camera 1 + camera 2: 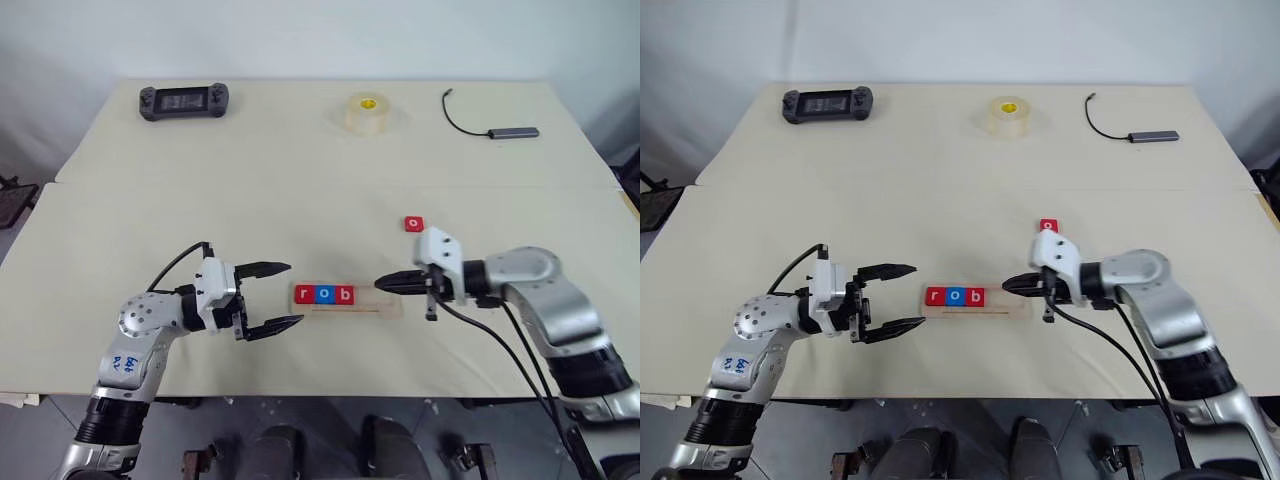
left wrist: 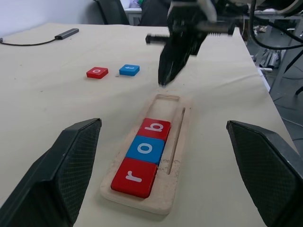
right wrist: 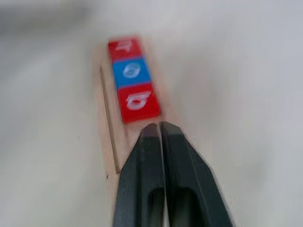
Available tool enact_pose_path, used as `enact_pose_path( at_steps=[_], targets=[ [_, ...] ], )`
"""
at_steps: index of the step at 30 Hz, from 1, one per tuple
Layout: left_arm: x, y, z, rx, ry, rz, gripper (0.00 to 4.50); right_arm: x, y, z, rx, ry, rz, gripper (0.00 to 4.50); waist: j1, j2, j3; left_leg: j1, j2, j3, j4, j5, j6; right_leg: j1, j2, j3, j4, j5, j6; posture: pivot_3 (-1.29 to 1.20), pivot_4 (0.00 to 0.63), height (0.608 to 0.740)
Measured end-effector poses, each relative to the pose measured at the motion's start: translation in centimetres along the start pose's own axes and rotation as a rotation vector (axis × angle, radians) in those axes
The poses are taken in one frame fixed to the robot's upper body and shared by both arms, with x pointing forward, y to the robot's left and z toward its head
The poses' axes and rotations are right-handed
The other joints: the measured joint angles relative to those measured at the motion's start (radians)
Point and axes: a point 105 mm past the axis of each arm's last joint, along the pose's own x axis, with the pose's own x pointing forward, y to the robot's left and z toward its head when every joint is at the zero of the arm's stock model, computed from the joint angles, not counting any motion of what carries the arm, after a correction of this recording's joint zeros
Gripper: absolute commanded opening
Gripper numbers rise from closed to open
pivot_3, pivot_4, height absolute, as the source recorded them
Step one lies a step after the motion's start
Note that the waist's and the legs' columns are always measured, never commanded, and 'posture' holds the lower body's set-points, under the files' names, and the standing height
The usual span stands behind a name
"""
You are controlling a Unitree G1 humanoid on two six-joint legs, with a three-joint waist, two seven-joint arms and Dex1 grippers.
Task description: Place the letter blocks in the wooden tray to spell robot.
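The wooden tray [image 1: 345, 301] is lying flat on the bench [image 1: 300, 180], its long axis running straight from the left fingers [image 1: 270, 296] to the right fingers [image 1: 388, 284], one rounded end facing each. It is pale wood with a shallow groove. Three letter blocks are sitting in it, packed toward the left fingers' end: red r [image 1: 304, 294], blue o [image 1: 324, 295], red b [image 1: 344, 295], touching. The left fingers are spreading wide, grasping nothing. The right fingers are pressing together, empty, tips just above the tray's bare end. A red o block [image 1: 414, 224] and a blue block [image 2: 129, 70] are resting on the bench beyond the right fingers.
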Motion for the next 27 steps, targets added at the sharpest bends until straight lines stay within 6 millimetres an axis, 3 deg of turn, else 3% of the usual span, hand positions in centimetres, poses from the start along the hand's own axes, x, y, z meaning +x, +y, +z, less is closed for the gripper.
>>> enact_pose_path(
  at_steps=[3, 10, 14, 20, 23, 27],
  targets=[
    [-0.4, 0.2, -0.4, -0.017, 0.008, 0.016, 4.50, -4.1, -0.8, -3.2, 0.073, -0.005, -0.216, 1.89, 0.014, 0.000, 0.000, 0.000, -0.002, 0.001, 0.000, 0.000, 0.001, 0.000, -0.001, 0.001, 0.000, 0.000, 0.000, 0.00, 0.150, 0.740],
    [-0.1, 0.9, -0.5, -0.031, -0.006, 0.038, 4.50, -10.4, -0.5, -7.3, 0.116, -0.087, -0.581, 4.37, 0.009, 0.000, 0.000, 0.003, 0.000, 0.004, 0.000, 0.000, 0.001, 0.001, 0.001, 0.003, 0.001, 0.000, 0.001, 0.00, 0.150, 0.740],
    [0.0, 1.2, -0.8, -0.043, -0.008, 0.039, 4.50, -12.8, 0.3, -9.5, 0.139, -0.070, -0.718, 4.45, 0.006, 0.000, 0.000, 0.004, 0.000, 0.005, 0.000, 0.000, 0.001, 0.001, 0.001, 0.004, 0.002, 0.000, 0.001, 0.00, 0.150, 0.740],
    [0.4, 1.4, -0.4, -0.032, -0.017, 0.018, 4.50, -13.2, 0.9, -10.0, 0.165, -0.109, -0.763, 4.45, 0.006, 0.000, -0.001, 0.004, 0.000, 0.006, 0.000, 0.000, 0.001, 0.001, 0.001, 0.005, 0.002, 0.000, 0.001, 0.00, 0.150, 0.740],
    [0.4, 1.4, -0.8, -0.049, -0.013, 0.019, 4.50, -12.7, 0.2, -9.1, 0.202, -0.158, -0.746, 4.45, 0.004, 0.001, -0.001, 0.004, 0.001, 0.006, 0.000, 0.000, 0.001, 0.001, 0.001, 0.006, 0.002, 0.000, 0.001, 0.00, 0.150, 0.740],
    [0.8, 1.2, -0.8, -0.050, -0.021, 0.004, 4.50, -10.4, -2.7, -5.5, 0.215, -0.215, -0.666, 4.45, -0.002, 0.001, -0.001, 0.004, 0.001, 0.006, 0.001, 0.000, 0.001, 0.000, 0.000, 0.006, 0.003, 0.000, 0.001, 0.00, 0.150, 0.740]
  ],
)
